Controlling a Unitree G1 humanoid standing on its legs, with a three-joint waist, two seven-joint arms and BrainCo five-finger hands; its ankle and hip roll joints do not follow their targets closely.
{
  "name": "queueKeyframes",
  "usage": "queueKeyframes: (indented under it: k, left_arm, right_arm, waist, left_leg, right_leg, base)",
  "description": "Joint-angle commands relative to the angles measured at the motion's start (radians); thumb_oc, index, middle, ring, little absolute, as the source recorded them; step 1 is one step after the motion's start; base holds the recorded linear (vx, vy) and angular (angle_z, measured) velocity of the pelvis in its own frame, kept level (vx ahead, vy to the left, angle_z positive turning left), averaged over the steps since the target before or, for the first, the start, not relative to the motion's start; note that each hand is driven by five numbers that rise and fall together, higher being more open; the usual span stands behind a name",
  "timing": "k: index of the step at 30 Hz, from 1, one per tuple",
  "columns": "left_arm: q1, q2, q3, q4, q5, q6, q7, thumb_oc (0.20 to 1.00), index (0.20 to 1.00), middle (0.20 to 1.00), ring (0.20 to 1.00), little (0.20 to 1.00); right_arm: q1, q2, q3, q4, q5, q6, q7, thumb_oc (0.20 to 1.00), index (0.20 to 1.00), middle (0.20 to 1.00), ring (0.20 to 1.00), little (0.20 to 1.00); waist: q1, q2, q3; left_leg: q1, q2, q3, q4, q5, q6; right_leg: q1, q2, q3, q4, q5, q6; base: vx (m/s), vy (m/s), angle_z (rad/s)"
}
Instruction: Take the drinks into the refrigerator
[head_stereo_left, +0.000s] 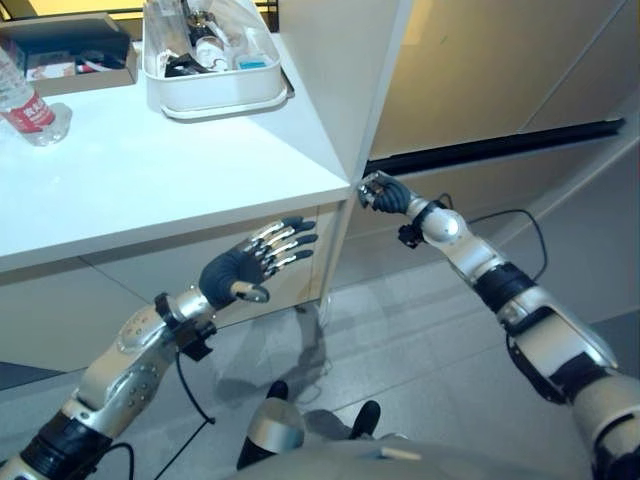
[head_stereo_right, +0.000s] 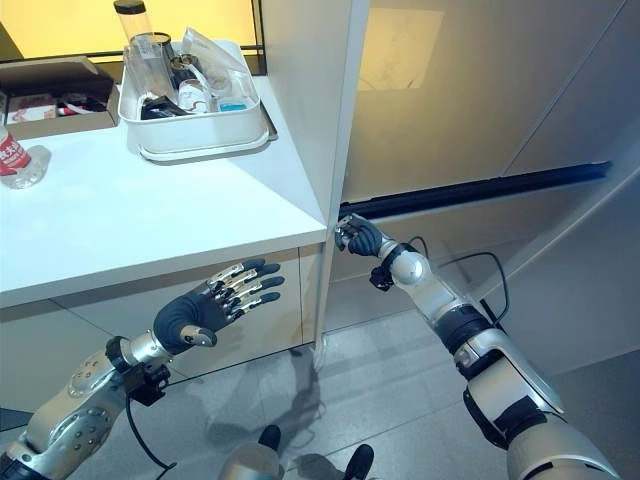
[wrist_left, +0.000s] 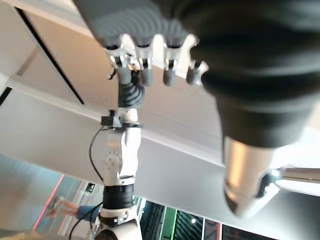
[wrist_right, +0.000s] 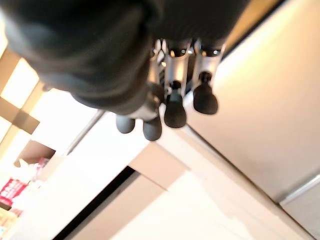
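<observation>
A: Right hand (head_stereo_right: 358, 236) up at mid-frame, fingers curled against the edge of the refrigerator door (head_stereo_right: 470, 90), beside the dark slot (head_stereo_right: 470, 190). Curled round the door edge or merely pressed to it, impossible to tell.

B: And the left hand (head_stereo_left: 262, 258)?

A: Lower left of centre, fingers straight and spread, holding nothing, hovering in front of the counter (head_stereo_left: 150, 170).

B: The drinks?

A: Only one clear: a bottle (head_stereo_left: 25, 105) with a red label at the far upper left on the counter, well apart from both hands.

B: Likely trouble?

A: Fingertips slipping off a smooth edge if the hold is shallow, leaving the door closed. Possibly a swinging door meeting the left arm, parked near the cabinet panel (head_stereo_left: 345, 90).

B: Surroundings?

A: White glossy counter, a white bin (head_stereo_right: 195, 110) of clutter at upper centre, a box (head_stereo_left: 75, 55) at upper left, grey tiled floor (head_stereo_left: 420, 330) below.
</observation>
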Motion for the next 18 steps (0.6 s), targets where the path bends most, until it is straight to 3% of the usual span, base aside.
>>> queueKeyframes:
  k: [1,5,6,7,18]
  left_arm:
    - [-0.025,0.034,-0.042,-0.095,-0.043,-0.032,-0.001,1.0,1.0,1.0,1.0,1.0]
    - [-0.014,0.03,-0.037,-0.097,-0.036,-0.036,0.001,1.0,1.0,1.0,1.0,1.0]
    - [-0.005,0.029,-0.028,-0.098,-0.032,-0.04,0.005,1.0,1.0,1.0,1.0,1.0]
    - [0.0,0.03,-0.024,-0.098,-0.028,-0.043,0.007,1.0,1.0,1.0,1.0,1.0]
    - [0.031,0.009,0.017,-0.083,0.004,-0.053,0.019,1.0,1.0,1.0,1.0,1.0]
  right_arm:
    - [-0.111,-0.012,0.008,-0.022,0.054,-0.035,-0.022,0.2,0.2,0.2,0.2,0.2]
    - [-0.088,-0.019,0.008,-0.035,0.052,-0.034,-0.014,0.2,0.2,0.2,0.2,0.2]
    - [-0.071,-0.018,0.007,-0.052,0.054,-0.037,-0.011,0.325,0.325,0.325,0.325,0.325]
    - [-0.062,-0.018,0.009,-0.063,0.055,-0.038,-0.007,1.0,1.0,1.0,1.0,1.0]
    - [0.134,-0.015,-0.036,-0.178,0.073,-0.047,0.015,1.0,1.0,1.0,1.0,1.0]
  waist:
    - [0.029,-0.006,-0.027]
    - [0.023,-0.004,-0.027]
    - [0.018,-0.003,-0.025]
    - [0.014,-0.002,-0.025]
    - [-0.027,0.002,-0.026]
  left_leg:
    - [-0.021,-0.023,-0.044,0.01,-0.066,0.058]
    - [-0.015,-0.023,-0.036,0.011,-0.068,0.061]
    - [-0.011,-0.021,-0.027,0.011,-0.07,0.061]
    - [-0.01,-0.019,-0.023,0.011,-0.07,0.062]
    - [0.008,-0.006,0.023,0.007,-0.072,0.057]
  right_leg:
    - [-0.023,-0.129,0.028,0.225,-0.099,0.112]
    - [-0.027,-0.129,0.035,0.229,-0.098,0.113]
    - [-0.032,-0.127,0.047,0.232,-0.098,0.113]
    - [-0.034,-0.127,0.05,0.234,-0.099,0.113]
    - [-0.041,-0.106,0.09,0.201,-0.089,0.113]
  base:
    - [0.0,0.032,0.04]
    - [0.0,0.008,0.01]
    - [-0.01,0.023,-0.04]
    - [-0.01,0.023,-0.04]
    - [-0.01,0.007,-0.13]
